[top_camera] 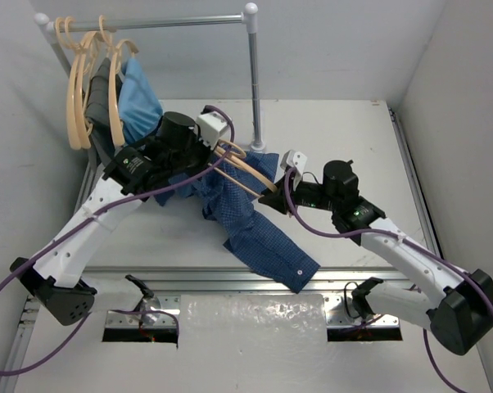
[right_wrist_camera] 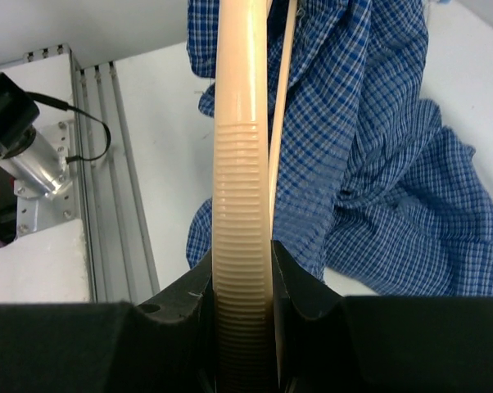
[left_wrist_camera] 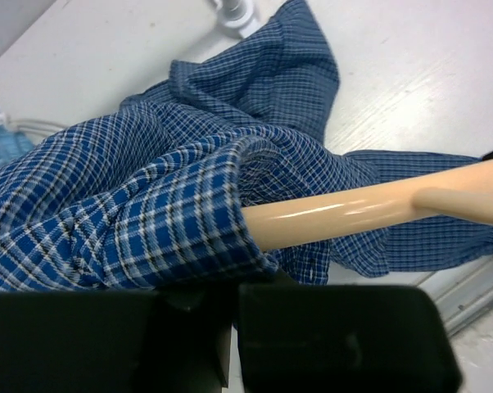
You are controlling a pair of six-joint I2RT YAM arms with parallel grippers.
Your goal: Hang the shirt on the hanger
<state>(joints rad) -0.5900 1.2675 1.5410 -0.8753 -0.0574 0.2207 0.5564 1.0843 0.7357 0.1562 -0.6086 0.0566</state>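
The dark blue checked shirt [top_camera: 263,233] lies crumpled mid-table, one sleeve trailing toward the front edge. The peach hanger [top_camera: 238,172] runs slantwise between my two grippers, its left arm tucked inside the cloth. My left gripper [top_camera: 216,157] is shut on a fold of the shirt [left_wrist_camera: 148,213], and the hanger [left_wrist_camera: 353,211] pokes out of the cloth opening just above the fingers [left_wrist_camera: 328,336]. My right gripper [top_camera: 271,196] is shut on the hanger's ribbed end [right_wrist_camera: 240,164], with the shirt [right_wrist_camera: 377,164] bunched behind and to the right.
A clothes rail [top_camera: 148,23] on a metal post [top_camera: 255,82] stands at the back. At its left end hang spare hangers [top_camera: 79,90], a light-blue garment [top_camera: 138,98] and a dark grey garment [top_camera: 99,90]. A metal frame [top_camera: 189,278] edges the table front.
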